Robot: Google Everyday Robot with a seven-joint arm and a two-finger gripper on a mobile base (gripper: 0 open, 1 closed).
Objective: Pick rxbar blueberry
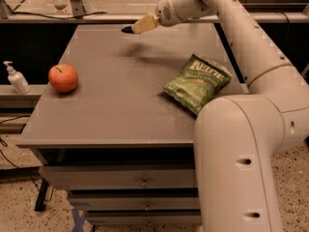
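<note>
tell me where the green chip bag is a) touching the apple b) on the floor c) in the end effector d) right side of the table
D: the chip bag lies on the table, right side, apart from the apple; the end effector, over the far edge, holds the dark rxbar blueberry.

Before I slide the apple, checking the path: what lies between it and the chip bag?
Camera view: bare tabletop between apple and chip bag. The gripper, holding the rxbar blueberry, is above the far edge.

Apple (pixel 63 77) on grey table (pixel 116 115) (left side), green chip bag (pixel 197 82) right, soap bottle (pixel 15 78) off-table
</note>
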